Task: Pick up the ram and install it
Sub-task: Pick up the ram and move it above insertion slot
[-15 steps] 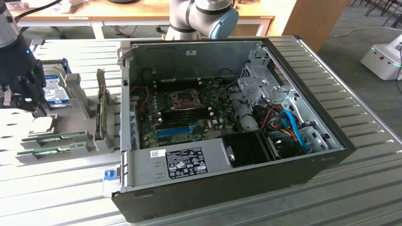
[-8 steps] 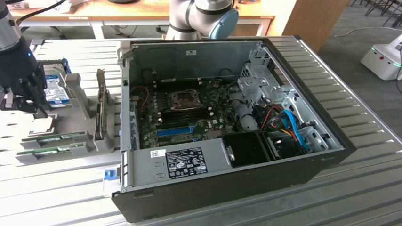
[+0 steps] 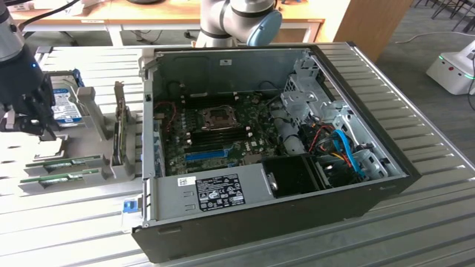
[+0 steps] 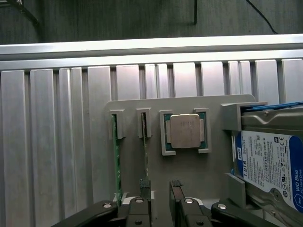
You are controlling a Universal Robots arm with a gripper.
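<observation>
Gripper (image 3: 24, 125): released, jaws wide, hung above the holder (image 4: 189, 172) at the exterior view's left.
Ram (image 4: 145, 156): stood on edge in a holder slot for easy grasping; not yet gripped.
Computer case (image 3: 326, 183): laid open, ready for fitting.

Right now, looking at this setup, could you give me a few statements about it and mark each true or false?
1. Two green ram sticks stand on edge in the gray holder. True.
2. The gripper is shut on a ram stick. False: it is open and holds nothing.
3. The computer case lies open, its boards showing. True.
4. The hard drive is mounted inside the case. False: it rests in the holder, outside the case.
</observation>
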